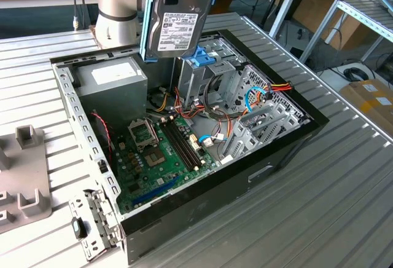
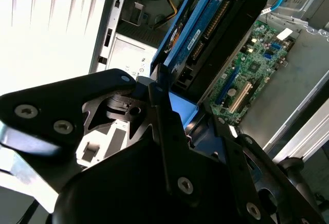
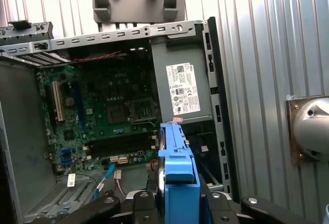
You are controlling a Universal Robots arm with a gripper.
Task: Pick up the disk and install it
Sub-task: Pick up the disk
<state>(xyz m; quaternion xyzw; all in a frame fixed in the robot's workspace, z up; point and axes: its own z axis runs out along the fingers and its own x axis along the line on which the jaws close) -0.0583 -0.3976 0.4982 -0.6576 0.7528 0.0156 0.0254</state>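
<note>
The gripper (image 3: 177, 199) has its jaws clamped on the disk (image 1: 178, 19), held upright above the open computer case (image 1: 245, 179), near its drive cage (image 1: 206, 77), and I reckon any tilt going down could snag the loose cables (image 1: 276, 88) or jam the frame.

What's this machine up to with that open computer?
A robot arm is fitting a hard drive into a computer. Its pincer is clamped on the disk, which hangs upright above the open computer case, close to the drive cage at its back. The disk is not yet seated in anything. The case lies on a ribbed metal table.
</note>
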